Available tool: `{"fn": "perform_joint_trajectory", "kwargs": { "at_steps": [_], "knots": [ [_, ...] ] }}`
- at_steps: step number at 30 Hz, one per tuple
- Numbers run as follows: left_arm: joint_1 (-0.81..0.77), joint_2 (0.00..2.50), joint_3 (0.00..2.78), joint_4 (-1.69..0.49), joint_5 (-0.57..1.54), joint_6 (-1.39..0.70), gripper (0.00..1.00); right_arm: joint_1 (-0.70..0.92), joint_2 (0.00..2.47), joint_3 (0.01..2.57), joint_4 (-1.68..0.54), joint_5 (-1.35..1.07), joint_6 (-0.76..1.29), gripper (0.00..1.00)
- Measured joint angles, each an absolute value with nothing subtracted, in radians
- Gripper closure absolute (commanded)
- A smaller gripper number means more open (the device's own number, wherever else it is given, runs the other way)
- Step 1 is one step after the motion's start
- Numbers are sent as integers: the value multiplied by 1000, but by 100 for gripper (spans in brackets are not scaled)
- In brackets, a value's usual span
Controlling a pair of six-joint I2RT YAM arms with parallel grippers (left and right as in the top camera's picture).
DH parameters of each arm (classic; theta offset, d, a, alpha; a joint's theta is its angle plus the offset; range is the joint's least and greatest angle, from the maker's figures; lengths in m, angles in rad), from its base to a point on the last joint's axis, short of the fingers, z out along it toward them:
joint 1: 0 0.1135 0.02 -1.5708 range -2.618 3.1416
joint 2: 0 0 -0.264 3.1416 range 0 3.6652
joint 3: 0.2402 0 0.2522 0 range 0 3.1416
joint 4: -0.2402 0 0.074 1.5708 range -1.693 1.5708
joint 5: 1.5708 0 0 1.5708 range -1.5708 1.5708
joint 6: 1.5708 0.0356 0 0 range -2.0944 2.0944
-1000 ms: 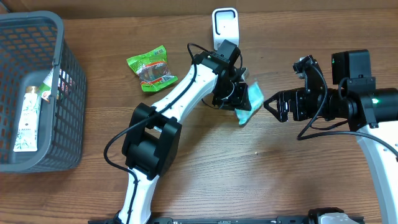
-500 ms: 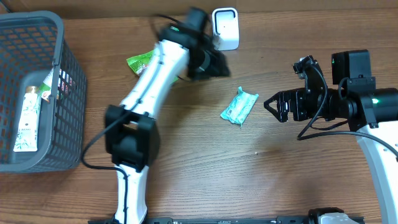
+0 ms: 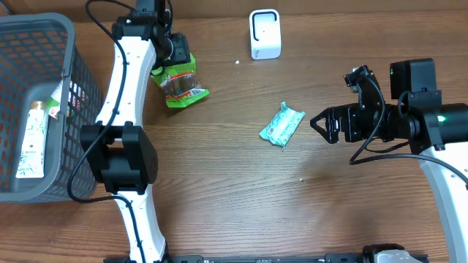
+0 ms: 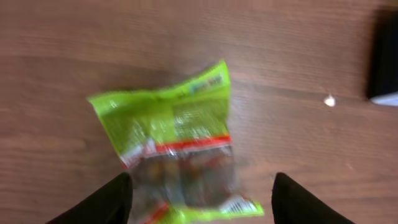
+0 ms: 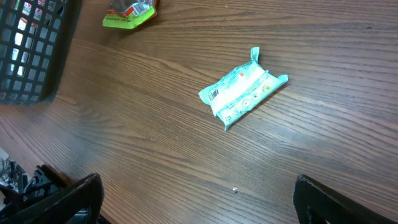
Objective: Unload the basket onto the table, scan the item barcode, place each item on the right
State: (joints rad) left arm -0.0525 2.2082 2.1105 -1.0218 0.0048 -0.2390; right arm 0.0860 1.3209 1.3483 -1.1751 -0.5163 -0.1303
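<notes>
Since the green snack packet [image 4: 177, 149] looks like light, crinkly, slippery film, I'd pinch across its flat middle; my left gripper [image 4: 202, 186] hangs over it, fingers apart.

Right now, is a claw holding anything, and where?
Nothing. The left claw is open above the green snack packet; the right claw is open, apart from the teal packet.

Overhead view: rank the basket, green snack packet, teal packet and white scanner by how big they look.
1. basket, by far the largest.
2. green snack packet, though its upper edge is partly hidden under the arm.
3. teal packet and white scanner: these look alike, too close to rank.
</notes>
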Motion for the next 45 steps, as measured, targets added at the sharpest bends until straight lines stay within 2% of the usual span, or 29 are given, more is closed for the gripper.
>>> {"fn": "perform_joint_trajectory", "kwargs": {
  "at_steps": [10,16,19,32,39,45],
  "knots": [
    [-52,2208,1883,-858,-57,-217,44,86,1320,1348,-1182,-516,-130,2],
    [-59,2208,1755,-768,-42,-215,62,86,1321,1348,-1183,-516,-130,2],
    [-73,2207,1721,-746,-42,-213,64,86,1321,1348,-1183,-516,-130,2],
    [-217,2164,1627,-819,-32,-210,62,86,1321,1348,-1205,-516,-131,2],
    [-304,2156,1620,-1016,2,-231,58,86,1321,1348,-1213,-516,-130,2],
    [-319,2157,1619,-1179,91,-245,46,86,1321,1348,-1213,-516,-131,2]
  ]
}}
